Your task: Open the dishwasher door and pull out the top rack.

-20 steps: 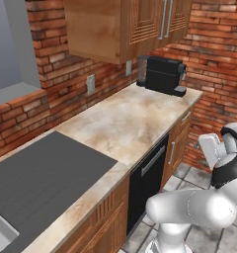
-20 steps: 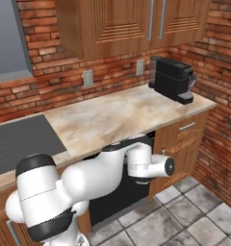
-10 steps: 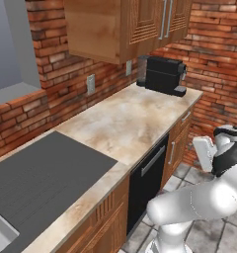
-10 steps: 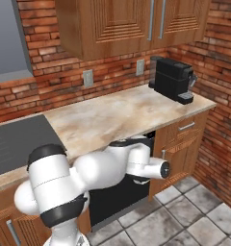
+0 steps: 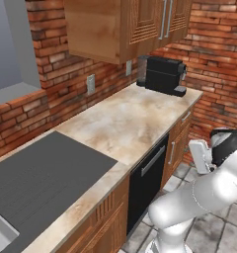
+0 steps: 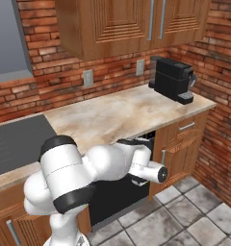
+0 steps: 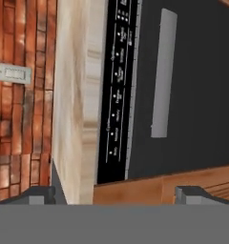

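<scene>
Dishwasher door: a flat glossy black rectangular panel is set closed under the marble counter, flush between brown wooden cabinet fronts; it is also seen in the right base view, partly covered by the arm.
Handle: a horizontal silver bar is mounted near the door's top edge; in the rolled hand view it is seen as an upright pale strip, clear of the fingers.
Control strip: a narrow black band with small white markings is placed between counter edge and door face.
Gripper: the two dark fingertips are spread wide, with nothing between them; the hand is held in front of the door, apart from it.
Counter: a beige veined marble slab with a rounded front edge overhanging the door.
Floor: grey stone tiles lie bare in front of the door and to its right.
Coffee machine: a boxy black appliance stands at the far right end of the counter.
Sink drainboard: a flat dark grey ribbed plate is set into the counter's near left.
Wall: rough red brick with a pale outlet plate.
</scene>
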